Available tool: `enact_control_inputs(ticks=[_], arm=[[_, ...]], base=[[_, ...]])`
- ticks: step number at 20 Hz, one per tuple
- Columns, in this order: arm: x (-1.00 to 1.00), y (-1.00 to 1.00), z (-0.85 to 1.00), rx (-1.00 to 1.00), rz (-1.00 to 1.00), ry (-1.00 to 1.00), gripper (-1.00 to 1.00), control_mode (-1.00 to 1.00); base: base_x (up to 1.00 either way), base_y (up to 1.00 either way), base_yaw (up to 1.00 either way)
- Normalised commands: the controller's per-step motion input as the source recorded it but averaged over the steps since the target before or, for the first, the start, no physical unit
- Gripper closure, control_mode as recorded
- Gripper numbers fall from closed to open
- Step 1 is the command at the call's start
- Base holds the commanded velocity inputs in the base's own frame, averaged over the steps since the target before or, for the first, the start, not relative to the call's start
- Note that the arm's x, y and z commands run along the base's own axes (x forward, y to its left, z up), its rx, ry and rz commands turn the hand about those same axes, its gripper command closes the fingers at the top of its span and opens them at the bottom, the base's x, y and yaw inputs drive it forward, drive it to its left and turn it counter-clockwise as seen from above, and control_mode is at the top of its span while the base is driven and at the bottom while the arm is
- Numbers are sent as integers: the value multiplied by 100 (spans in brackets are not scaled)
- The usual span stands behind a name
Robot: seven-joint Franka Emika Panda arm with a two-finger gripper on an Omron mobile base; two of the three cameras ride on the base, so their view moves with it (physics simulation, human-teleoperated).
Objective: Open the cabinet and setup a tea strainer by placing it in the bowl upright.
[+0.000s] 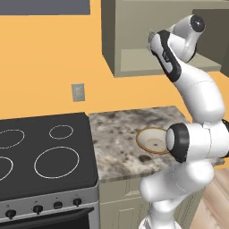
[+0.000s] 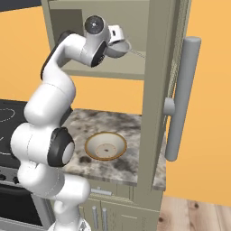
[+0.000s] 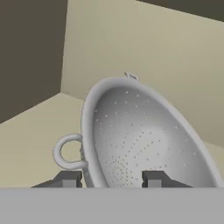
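Tea strainer (image 3: 144,135) inside cabinet (image 2: 155,90) (door open), bowl (image 2: 106,146) on counter (image 2: 126,126) below

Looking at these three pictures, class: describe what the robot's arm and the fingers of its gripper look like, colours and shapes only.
The arm is built of rounded, glossy white segments with dark, near-black bands and caps at the joints; one round cap near the wrist has a grey centre. No cables or markings show. The gripper ends in two small, dark grey, blocky fingers.
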Motion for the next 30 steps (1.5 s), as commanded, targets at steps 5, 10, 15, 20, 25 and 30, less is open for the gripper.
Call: enact_control_inputs(ticks=[5, 10, 15, 20, 25, 30], arm=[[-29, 0, -4, 11, -17, -10, 100, -100], [-69, 3, 30, -1, -15, -1, 100, -100], [-84, 1, 14, -1, -16, 0, 100, -100], [-100, 2, 0, 0, -19, 1, 100, -100], [-100, 31, 0, -1, -20, 0, 100, -100], [-98, 42, -3, -2, -23, 4, 100, -100]], base=[[0, 0, 0], [0, 0, 0], [0, 0, 0], [0, 0, 0], [0, 0, 0], [0, 0, 0]])
